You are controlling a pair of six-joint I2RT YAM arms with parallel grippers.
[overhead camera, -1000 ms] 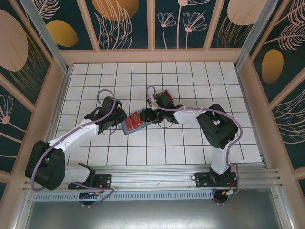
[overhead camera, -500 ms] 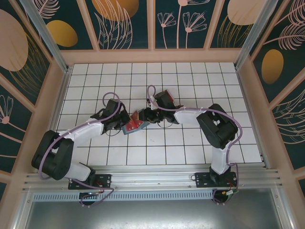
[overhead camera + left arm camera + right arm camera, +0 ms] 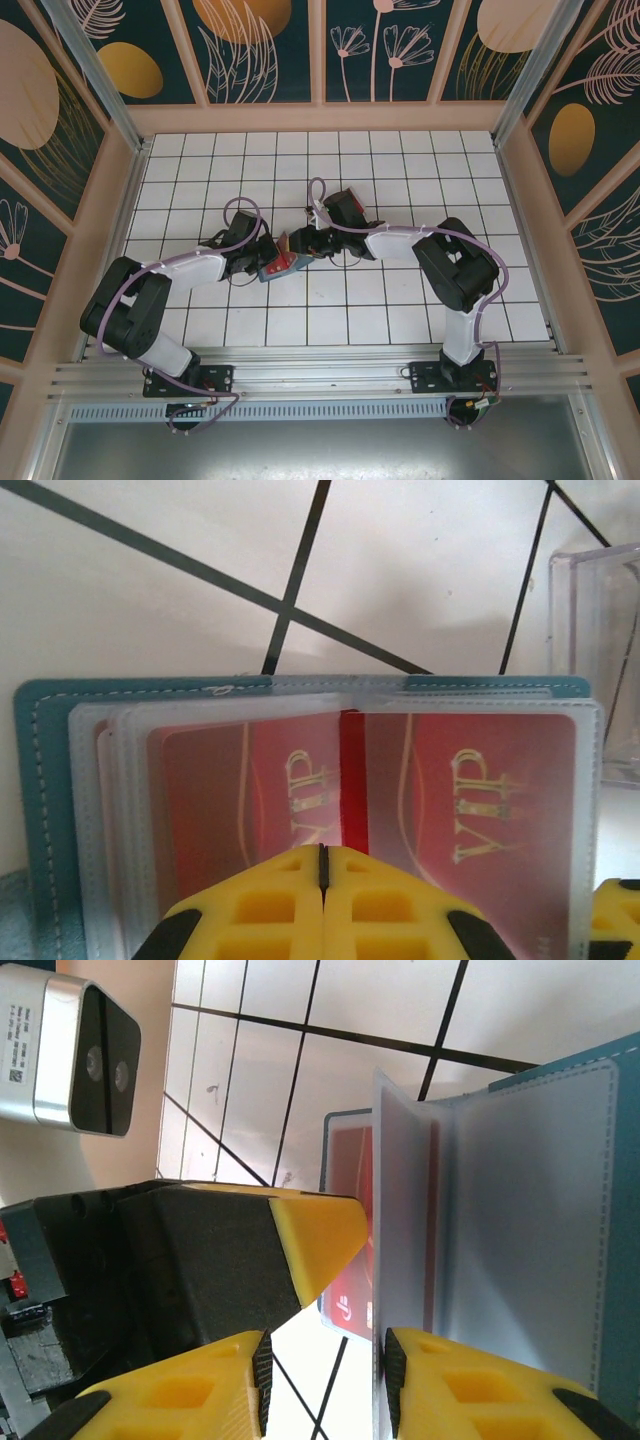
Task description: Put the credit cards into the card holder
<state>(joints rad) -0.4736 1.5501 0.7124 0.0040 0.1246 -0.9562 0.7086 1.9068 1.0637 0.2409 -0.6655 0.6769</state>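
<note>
Table (image 3: 400, 300): white, tiled.
Card holder (image 3: 281, 264): teal, open near the table's middle, clear sleeves (image 3: 590, 810) fanned, between both grippers.
Credit cards (image 3: 480, 800): red, lettered VIP, inside sleeves.
Left gripper (image 3: 322, 865): jaws clenched together, just before the sleeves.
Right gripper (image 3: 325, 1375): jaws parted, sleeve edge against one finger.

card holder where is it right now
In the top view the card holder sits mid-table, just left of centre, between the left gripper and the right gripper.
</note>
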